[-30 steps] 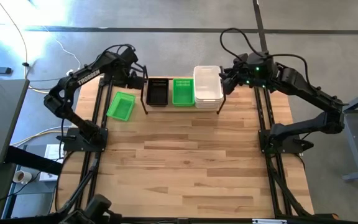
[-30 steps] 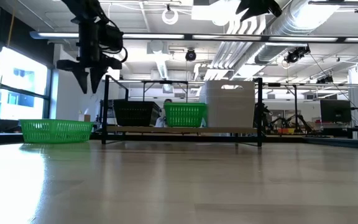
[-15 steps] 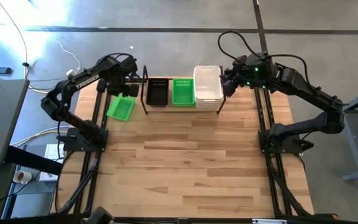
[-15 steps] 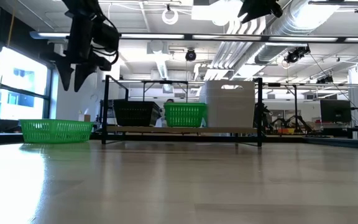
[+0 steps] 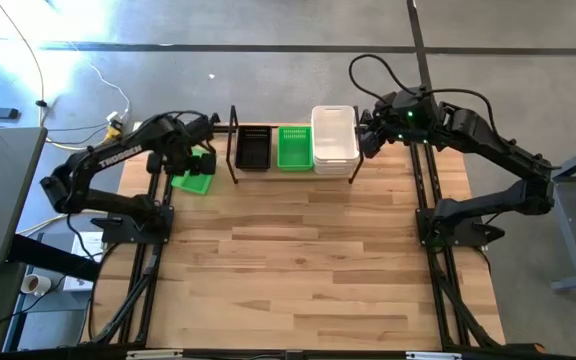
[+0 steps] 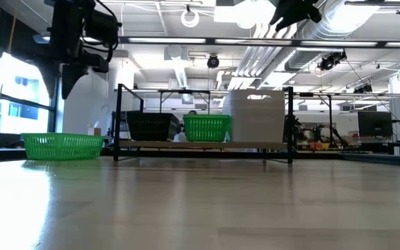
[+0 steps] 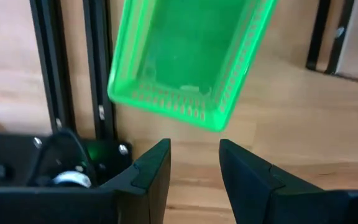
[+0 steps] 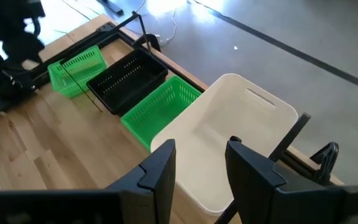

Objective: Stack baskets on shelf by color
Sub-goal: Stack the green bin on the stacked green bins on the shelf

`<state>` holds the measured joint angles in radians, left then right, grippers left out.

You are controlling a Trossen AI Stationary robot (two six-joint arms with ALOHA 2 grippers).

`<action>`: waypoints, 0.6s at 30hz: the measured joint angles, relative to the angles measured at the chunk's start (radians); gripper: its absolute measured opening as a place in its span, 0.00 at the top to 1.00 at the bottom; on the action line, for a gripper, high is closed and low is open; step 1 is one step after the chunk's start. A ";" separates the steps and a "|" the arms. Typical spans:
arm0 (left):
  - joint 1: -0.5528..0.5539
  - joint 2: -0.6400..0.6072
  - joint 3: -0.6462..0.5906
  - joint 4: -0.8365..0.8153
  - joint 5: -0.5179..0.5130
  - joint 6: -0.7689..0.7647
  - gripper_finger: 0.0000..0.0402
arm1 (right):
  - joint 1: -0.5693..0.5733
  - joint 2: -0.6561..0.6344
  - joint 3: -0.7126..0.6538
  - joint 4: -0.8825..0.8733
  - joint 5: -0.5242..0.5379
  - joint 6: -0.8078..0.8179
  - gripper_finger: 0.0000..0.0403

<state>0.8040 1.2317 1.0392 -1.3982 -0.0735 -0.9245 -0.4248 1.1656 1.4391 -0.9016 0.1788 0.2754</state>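
While the black [image 5: 253, 148], green [image 5: 294, 147] and white [image 5: 335, 139] baskets stay on the shelf [image 5: 293, 170], the left gripper [image 7: 194, 163] has swung outward, now empty and parted over the loose green basket [image 5: 194, 169]. The right gripper [image 8: 201, 168] still hovers, parted and empty, beside the white one.

Shelf [image 5: 293, 172] holds black, green, white baskets [image 5: 334, 138]; loose green basket [image 5: 192, 176] left.

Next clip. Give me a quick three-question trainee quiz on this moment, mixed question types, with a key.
1. True or false: a green basket sits on the table off the shelf.
2. Which sits at the shelf's right end? A black basket B green basket C white baskets
3. Which gripper is above the loose basket?

Key: 1 true. 2 C. 3 the left gripper, open and empty; the right gripper hangs open beside the white baskets.
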 joint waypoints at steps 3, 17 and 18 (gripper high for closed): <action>-0.038 -0.022 -0.045 0.011 0.029 -0.102 0.69 | 0.000 0.000 0.000 0.000 -0.004 0.014 0.69; -0.089 -0.023 -0.171 0.151 0.027 -0.356 0.69 | 0.000 0.000 0.000 0.000 -0.065 -0.051 0.69; -0.092 -0.023 -0.178 0.152 0.025 -0.386 0.69 | 0.000 0.000 0.000 0.000 -0.074 -0.066 0.69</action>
<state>0.7115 1.2091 0.8616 -1.2459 -0.0487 -1.3109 -0.4248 1.1656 1.4391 -0.9012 0.1044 0.2095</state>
